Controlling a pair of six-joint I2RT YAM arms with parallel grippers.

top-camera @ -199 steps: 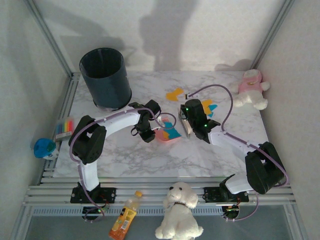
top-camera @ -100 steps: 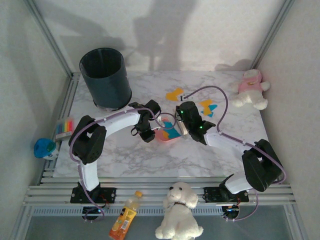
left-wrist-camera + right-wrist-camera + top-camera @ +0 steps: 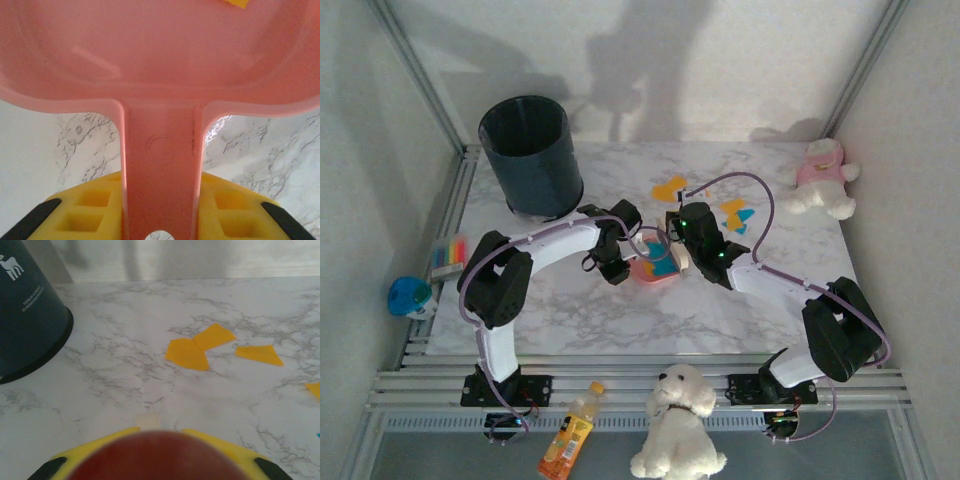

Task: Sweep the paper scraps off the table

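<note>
White marble table [image 3: 570,310] carries loose paper scraps [image 3: 670,187] at twelve and two o'clock of the pink dustpan [image 3: 655,272], which already holds teal and orange bits. Over the last second the right gripper [image 3: 682,250], its fingers pinching a dark red rounded tool [image 3: 150,455], has swung from three o'clock in against the pan's mouth, so one batch looks swept in. The left gripper [image 3: 160,215] stays clamped on the pan's handle. More strokes are needed.
</note>
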